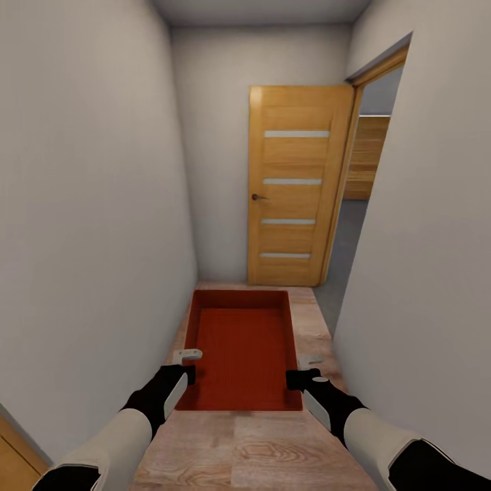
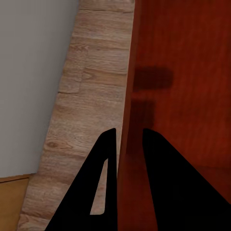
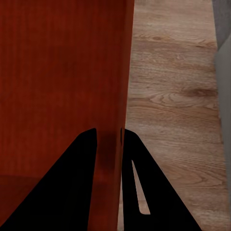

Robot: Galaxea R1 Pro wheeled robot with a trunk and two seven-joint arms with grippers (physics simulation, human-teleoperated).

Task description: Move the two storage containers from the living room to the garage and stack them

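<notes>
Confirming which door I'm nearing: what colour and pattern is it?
Honey-orange wood door with four pale horizontal strips; clearest in the head view.

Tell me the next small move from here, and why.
Probably roll forward a little and start turning right toward the open doorway. Both the left gripper and right gripper pinch the side walls of the storage container, and grey floor shows beyond the wooden door.
</notes>
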